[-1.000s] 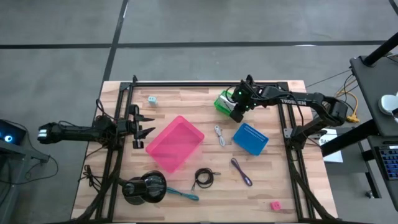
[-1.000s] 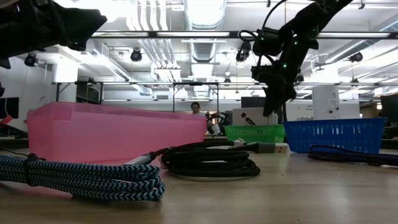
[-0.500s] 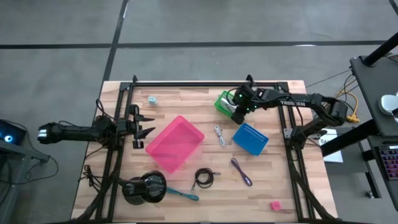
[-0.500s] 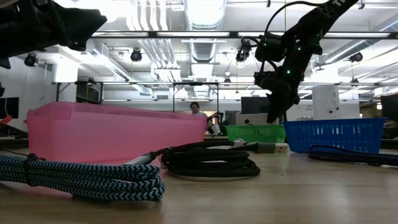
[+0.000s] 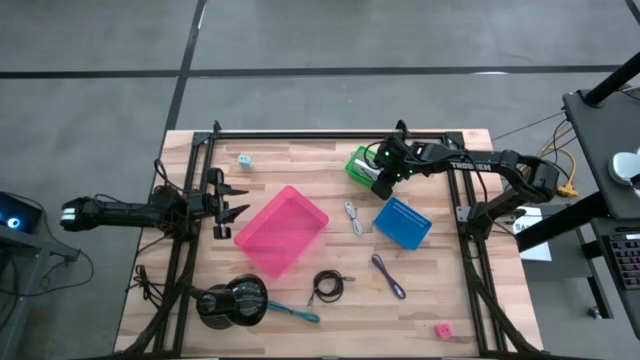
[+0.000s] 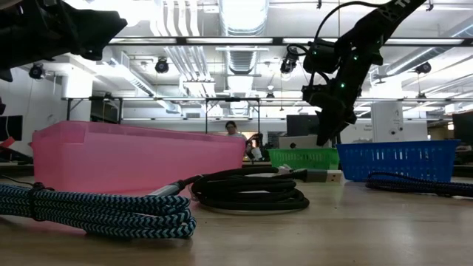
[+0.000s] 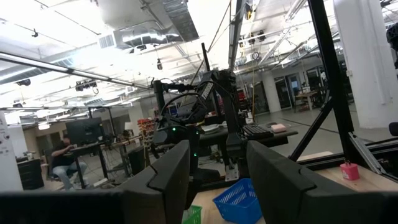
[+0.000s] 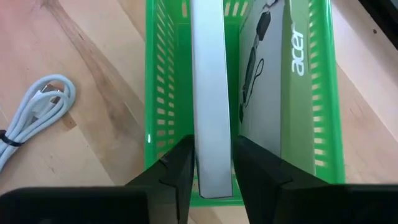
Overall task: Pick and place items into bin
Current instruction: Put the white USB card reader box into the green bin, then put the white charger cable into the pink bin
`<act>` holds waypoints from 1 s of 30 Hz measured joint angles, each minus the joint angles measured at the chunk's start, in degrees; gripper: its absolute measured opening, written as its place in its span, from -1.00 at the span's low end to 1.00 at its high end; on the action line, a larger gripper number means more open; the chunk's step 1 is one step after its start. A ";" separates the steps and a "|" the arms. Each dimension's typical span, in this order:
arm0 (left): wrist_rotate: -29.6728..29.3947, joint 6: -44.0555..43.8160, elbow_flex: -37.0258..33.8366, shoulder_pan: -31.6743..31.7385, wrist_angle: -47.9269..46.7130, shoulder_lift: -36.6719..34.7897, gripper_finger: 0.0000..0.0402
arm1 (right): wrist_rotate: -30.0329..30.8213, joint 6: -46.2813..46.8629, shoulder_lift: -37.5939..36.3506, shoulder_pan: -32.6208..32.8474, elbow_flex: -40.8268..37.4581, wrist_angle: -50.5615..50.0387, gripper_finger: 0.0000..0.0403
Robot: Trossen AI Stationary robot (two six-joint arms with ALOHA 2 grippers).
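white box (image 8: 211, 93): thin pale slab standing on its long edge inside the green basket (image 8: 152, 93), just beside a box printed "acer" (image 8: 292, 81). Both lean along the basket's length.
basket position: near the tabletop's far edge, toward its right corner.
my right gripper (image 8: 212, 142): straddling the slab's near end from above, low over the basket. I cannot tell whether I am clamping it or have let go.
handling, judged: rigid carton, likely light, with smooth faces that may slip. It will not flex, but on its edge it will topple easily.
grip site, judged: across the thin dimension, at the near end as now. Mid-length would balance better if it has to be lifted.
risk, judged: the basket is light openwork plastic and may drag along if the slab catches on its wall.
white cord (image 8: 37, 112): loose coil on bare wood beside the basket. Soft and limp, so best pinched at the bundled middle.
other bins: blue basket (image 5: 403, 222) toward the right edge, pink bin (image 5: 281, 231) mid-table.
items left out: black cord (image 5: 327, 286), purple cord (image 5: 388, 275), red block (image 5: 442, 329), all toward the near edge.
my left gripper (image 5: 235, 207): parked at the left edge, spread apart and empty.
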 joint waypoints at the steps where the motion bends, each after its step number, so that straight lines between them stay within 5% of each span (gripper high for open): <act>1: 0.00 0.00 0.00 0.00 0.00 0.00 -0.28 | 0.00 0.00 0.00 0.00 0.00 0.00 -0.48; 22: -0.01 0.01 0.00 0.00 -0.02 0.00 -0.28 | -0.51 4.03 -8.03 0.28 0.07 -1.03 -0.48; 30: 0.00 0.00 0.00 0.00 -0.03 0.00 -0.28 | -5.73 8.45 -15.24 2.21 0.09 -1.90 -0.50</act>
